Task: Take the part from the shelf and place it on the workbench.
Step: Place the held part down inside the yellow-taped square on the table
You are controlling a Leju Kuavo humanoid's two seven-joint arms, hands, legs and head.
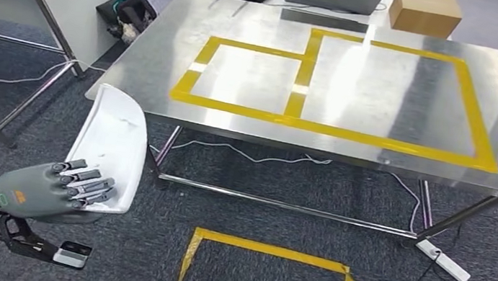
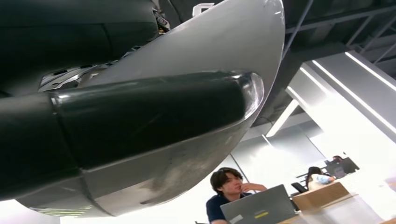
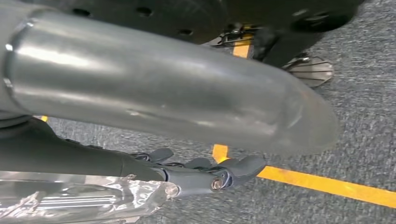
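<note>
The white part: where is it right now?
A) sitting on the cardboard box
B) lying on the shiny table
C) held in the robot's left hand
C: the left robot hand grips the white part low beside the workbench, whose top is still bare.

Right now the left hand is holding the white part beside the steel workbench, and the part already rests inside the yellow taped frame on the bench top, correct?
Not quite. The left hand does hold the white part beside the steel workbench, but the part is not on the bench top: in the head view it hangs off the bench's near left corner, over the carpet. The yellow taped frame has nothing in it.
</note>
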